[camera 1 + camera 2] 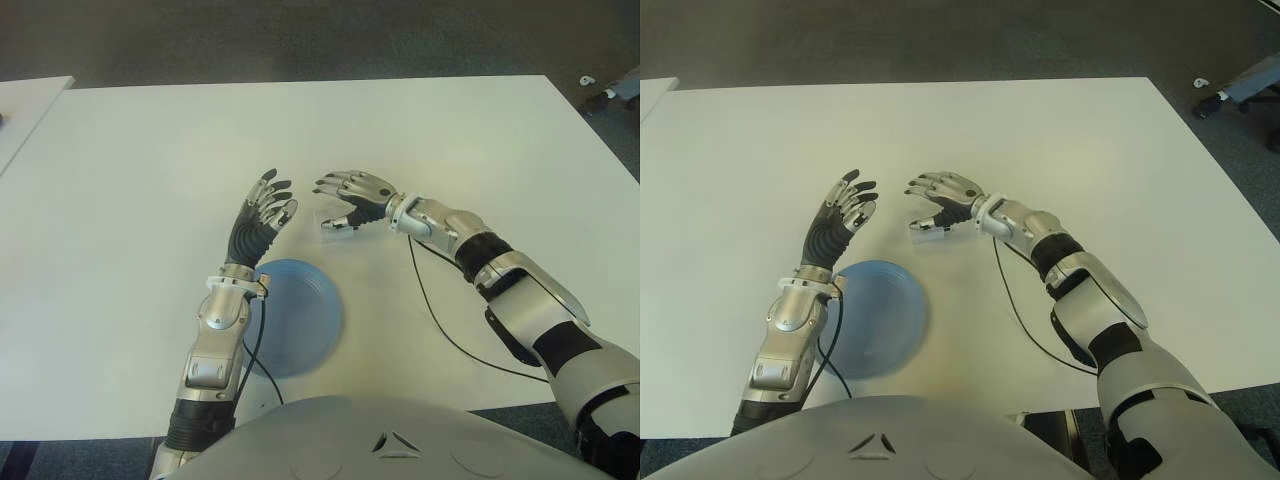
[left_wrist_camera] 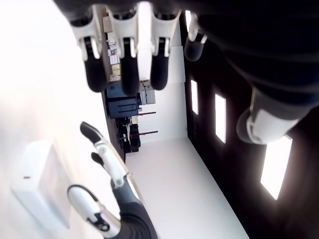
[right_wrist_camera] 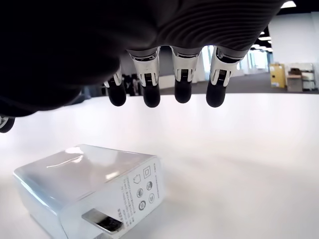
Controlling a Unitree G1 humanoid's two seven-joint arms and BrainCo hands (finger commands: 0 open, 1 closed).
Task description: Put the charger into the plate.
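Head views, frame centre: small white rectangular plastic charger (image 1: 333, 222) lies on the white table (image 1: 150, 160), under the right hand (image 1: 352, 198), fingers spread, not gripping. Left hand (image 1: 262, 213) beside it, spread, above round blue plate (image 1: 300, 318).

Right wrist view: charger (image 3: 89, 189) lower left, fingertips (image 3: 183, 94) clear above it.

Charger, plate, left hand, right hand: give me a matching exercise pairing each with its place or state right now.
Things:
1. charger
2. plate
3. left hand
4. right hand

States:
A. blue, empty, beside the left forearm
B. open, fingers spread just above the charger
C. white, lying on the table, not held
D. open, fingers pointing away from the robot, beyond the plate

Pairs: 1-C, 2-A, 3-D, 4-B
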